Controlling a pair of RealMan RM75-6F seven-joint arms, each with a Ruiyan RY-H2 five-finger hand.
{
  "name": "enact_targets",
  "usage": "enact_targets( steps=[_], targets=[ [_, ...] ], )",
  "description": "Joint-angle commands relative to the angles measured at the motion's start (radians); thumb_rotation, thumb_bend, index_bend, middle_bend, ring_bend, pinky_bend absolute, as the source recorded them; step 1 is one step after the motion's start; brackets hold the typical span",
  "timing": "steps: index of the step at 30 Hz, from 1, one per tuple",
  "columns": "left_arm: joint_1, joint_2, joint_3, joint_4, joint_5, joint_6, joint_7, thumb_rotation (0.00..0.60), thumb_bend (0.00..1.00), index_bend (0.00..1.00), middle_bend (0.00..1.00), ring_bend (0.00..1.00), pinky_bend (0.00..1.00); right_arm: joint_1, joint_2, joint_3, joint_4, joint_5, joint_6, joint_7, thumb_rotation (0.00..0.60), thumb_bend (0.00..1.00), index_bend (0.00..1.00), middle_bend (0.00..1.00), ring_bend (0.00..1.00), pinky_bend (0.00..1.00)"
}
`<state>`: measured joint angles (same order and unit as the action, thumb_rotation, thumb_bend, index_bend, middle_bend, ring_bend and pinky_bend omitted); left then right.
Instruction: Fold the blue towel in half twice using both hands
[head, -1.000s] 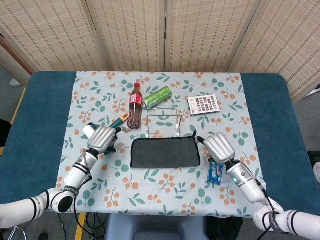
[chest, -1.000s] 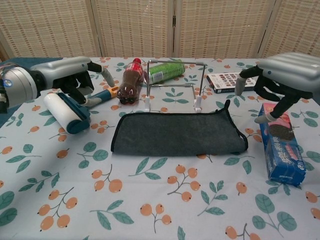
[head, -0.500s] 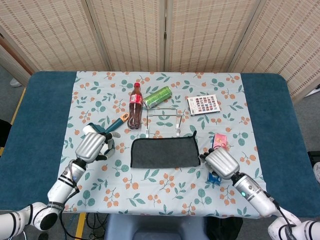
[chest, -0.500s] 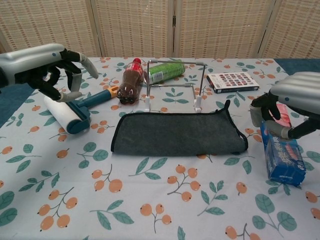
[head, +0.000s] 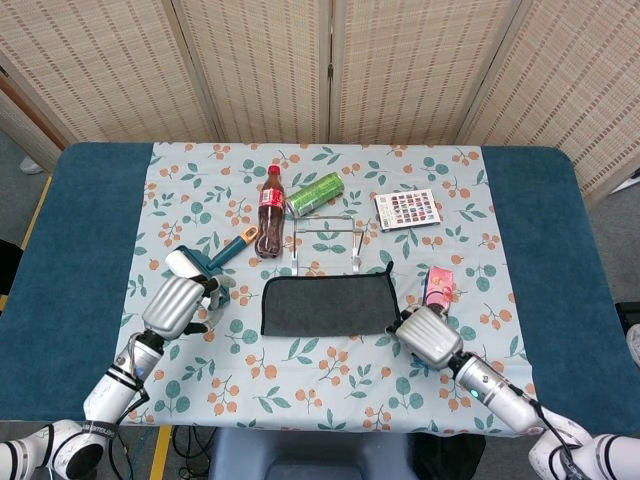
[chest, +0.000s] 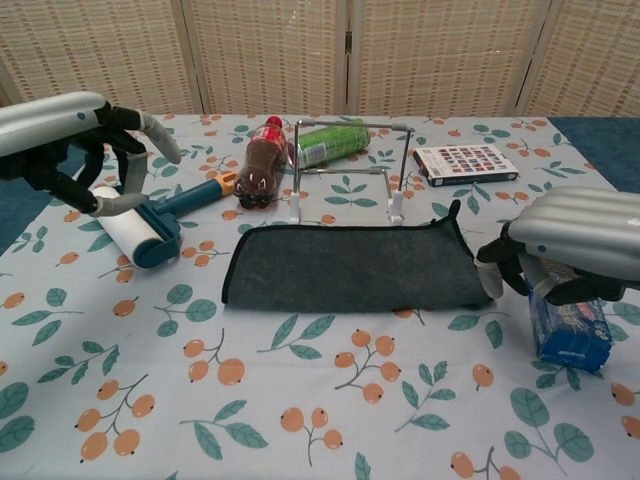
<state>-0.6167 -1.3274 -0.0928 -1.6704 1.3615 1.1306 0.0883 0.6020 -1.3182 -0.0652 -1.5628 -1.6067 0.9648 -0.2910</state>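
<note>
The folded towel (chest: 355, 267) is flanked by both hands, left (chest: 75, 135) and right (chest: 570, 245), the left one open and empty, the right one closing at the blue box.

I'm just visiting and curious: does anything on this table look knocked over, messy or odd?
Slightly. The cola bottle and the green can both lie on their sides at the back, by the wire rack. The towel lies flat, but one corner at its far right sticks up. Nothing looks spilled or broken.

A matt cloth towel (chest: 355, 266) lies on smooth printed tablecloth (chest: 300, 400), near a glossy plastic bottle (chest: 259, 170) and thin metal rack (chest: 345, 170).
</note>
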Motion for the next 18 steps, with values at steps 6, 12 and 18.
enact_targets(
  steps=[6,12,18],
  targets=[
    [0.009,0.001,0.002,-0.005,0.005,-0.008,-0.012,0.6,0.36,0.31,0.58,0.46,0.65,0.012,-0.027,-0.013,0.035,0.003,-0.04,-0.024,0.6,1.0,0.46,0.53,0.39,0.57],
    [0.016,-0.003,0.003,0.006,0.013,-0.011,-0.029,0.6,0.36,0.31,0.58,0.46,0.65,-0.022,0.012,-0.04,0.04,0.016,-0.025,-0.028,0.6,1.0,0.48,0.56,0.39,0.56],
    [0.018,-0.011,-0.003,0.013,0.021,-0.01,-0.044,0.6,0.36,0.31,0.58,0.46,0.65,-0.066,0.053,-0.061,0.058,0.029,0.011,-0.003,0.6,1.0,0.48,0.56,0.39,0.56]
  ],
)
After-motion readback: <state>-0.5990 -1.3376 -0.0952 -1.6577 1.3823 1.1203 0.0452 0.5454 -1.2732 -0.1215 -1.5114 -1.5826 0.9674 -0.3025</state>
